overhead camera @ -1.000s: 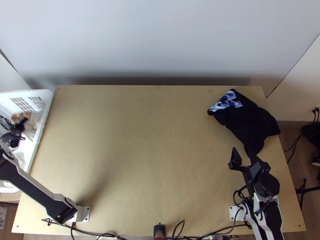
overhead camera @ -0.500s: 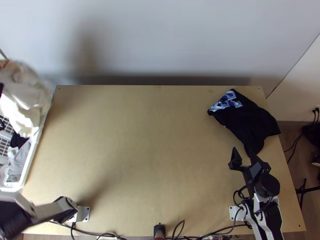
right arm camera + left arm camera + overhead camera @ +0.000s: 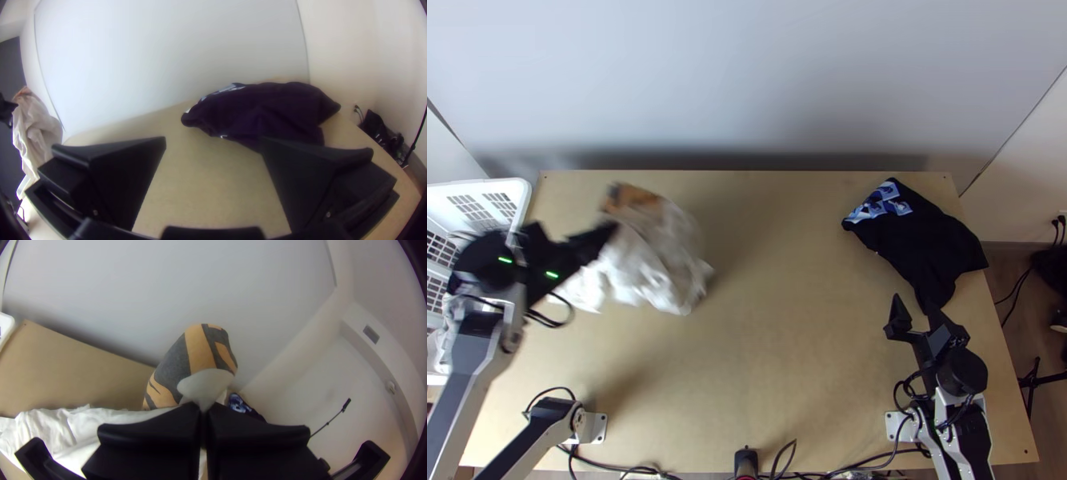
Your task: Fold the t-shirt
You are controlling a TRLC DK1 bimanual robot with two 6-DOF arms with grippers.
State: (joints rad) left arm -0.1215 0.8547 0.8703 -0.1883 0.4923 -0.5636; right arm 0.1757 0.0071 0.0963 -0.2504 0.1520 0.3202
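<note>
While the left gripper (image 3: pixel 609 232) is clenched on a pinch of the white t-shirt (image 3: pixel 655 268), the right gripper (image 3: pixel 912 308) stands released, its two fingers spread well apart with nothing gripped between them. Taking the light wooden table (image 3: pixel 763 376) as a clock face seen from the top view, with twelve at the far edge, the white t-shirt is at ten o'clock, bunched and hanging in loose folds from the left gripper. An orange and dark grey striped print (image 3: pixel 198 351) shows on it, and in the left wrist view a small peak of white fabric stands up at the closed fingertips. Whether its lowest part touches the tabletop, I cannot tell.

The black t-shirt (image 3: pixel 931 240) lies crumpled on the table between two and three o'clock, its blue and white print (image 3: pixel 881 202) pointing toward the centre-side, at the shirt's own ten o'clock. The right gripper is at three o'clock, just beside the black t-shirt's near end; contact between them cannot be made out. A white plastic basket (image 3: pixel 521 196) sits along the edge between nine and ten o'clock, partly hidden by the left arm. Black cables (image 3: pixel 615 466) run along the near edge around seven o'clock.
</note>
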